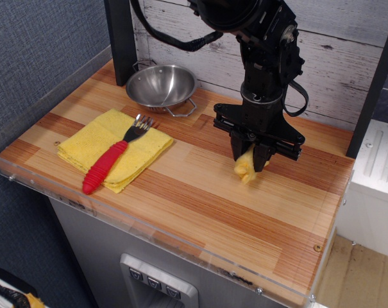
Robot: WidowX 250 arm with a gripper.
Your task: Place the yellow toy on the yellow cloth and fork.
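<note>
Fingers of my gripper (251,160) pinched the duck (246,167) near the worktop's back right edge. It looked soft, light and squashy, so I judged its plump middle the best hold. Cloth (115,148) and fork (113,157) lay front left.

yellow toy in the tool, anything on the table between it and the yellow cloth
Nothing: in this one view, only bare wooden tabletop lies between the yellow toy and the yellow cloth.

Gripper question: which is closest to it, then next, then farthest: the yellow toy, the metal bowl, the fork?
1. Yellow toy, pinched in the gripper.
2. Metal bowl, back left of it.
3. Fork, far left, lying on the yellow cloth.
</note>
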